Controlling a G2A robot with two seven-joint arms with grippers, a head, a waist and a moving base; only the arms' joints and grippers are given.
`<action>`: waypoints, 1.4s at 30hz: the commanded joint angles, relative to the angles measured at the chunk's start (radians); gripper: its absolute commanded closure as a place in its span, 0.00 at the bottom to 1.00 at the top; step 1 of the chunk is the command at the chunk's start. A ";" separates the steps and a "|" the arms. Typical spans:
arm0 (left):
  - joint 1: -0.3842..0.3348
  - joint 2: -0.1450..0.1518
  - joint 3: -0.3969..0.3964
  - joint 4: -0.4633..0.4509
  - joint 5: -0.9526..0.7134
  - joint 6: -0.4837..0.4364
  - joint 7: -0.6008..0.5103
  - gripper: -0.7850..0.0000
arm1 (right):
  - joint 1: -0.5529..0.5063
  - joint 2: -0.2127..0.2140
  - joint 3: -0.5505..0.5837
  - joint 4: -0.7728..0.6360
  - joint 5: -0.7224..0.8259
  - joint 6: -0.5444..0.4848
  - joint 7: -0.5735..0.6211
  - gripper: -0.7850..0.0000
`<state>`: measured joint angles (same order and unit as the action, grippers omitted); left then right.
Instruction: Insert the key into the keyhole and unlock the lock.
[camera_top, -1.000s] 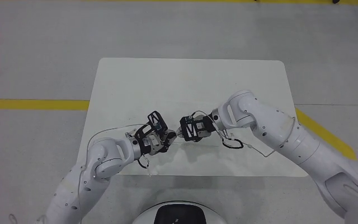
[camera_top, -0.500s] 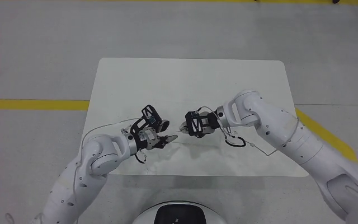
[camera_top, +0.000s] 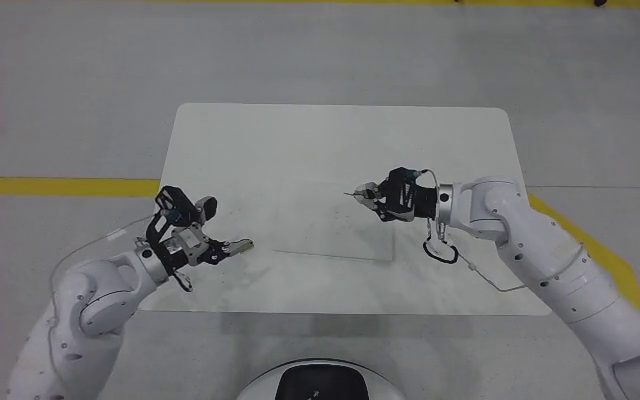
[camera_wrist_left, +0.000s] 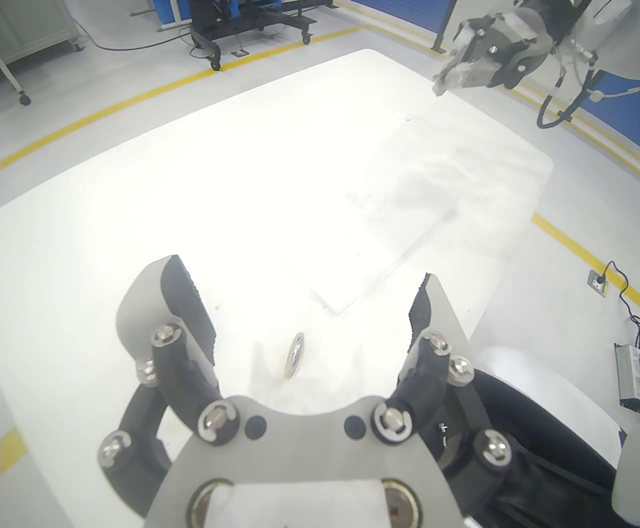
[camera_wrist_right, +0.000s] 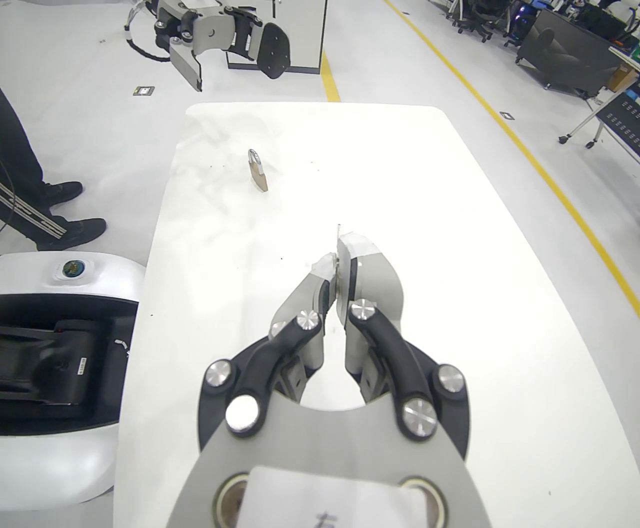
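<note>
A small brass padlock with a silver shackle stands on the white table near its left front edge. My left gripper is open just behind the padlock, which sits low between the fingers and touches neither. In the top view the padlock lies right at the left gripper's tips. My right gripper hovers over the table's right half, shut on the thin key, whose blade pokes out toward the padlock. The top view shows that right gripper and the key.
A thin clear sheet lies flat on the table between the two arms. A black cable loop hangs under the right arm. My right gripper hangs in the air well beyond the padlock in the left wrist view.
The grippers, close together mid-table a second ago, have drawn apart. The left arm swung left and let go of the padlock; the right arm pulled back right with the key.
</note>
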<state>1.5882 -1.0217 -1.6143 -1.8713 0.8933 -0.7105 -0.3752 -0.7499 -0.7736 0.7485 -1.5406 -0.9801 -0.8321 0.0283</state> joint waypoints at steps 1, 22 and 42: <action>0.039 0.005 -0.045 0.021 0.017 -0.043 0.032 0.00 | 0.004 0.000 -0.003 0.001 0.000 -0.004 0.002 1.00; -0.167 0.002 0.176 0.225 0.286 -0.065 -0.057 0.22 | 0.004 0.000 -0.003 0.001 0.000 -0.004 0.002 1.00; -0.242 0.003 0.237 0.333 0.159 -0.124 -0.077 1.00 | 0.004 0.000 -0.003 0.001 0.000 -0.004 0.002 1.00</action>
<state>1.3442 -1.0192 -1.3733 -1.5389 1.0661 -0.8339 -0.4529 -0.7460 -0.7741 0.7455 -1.5401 -0.9797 -0.8357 0.0307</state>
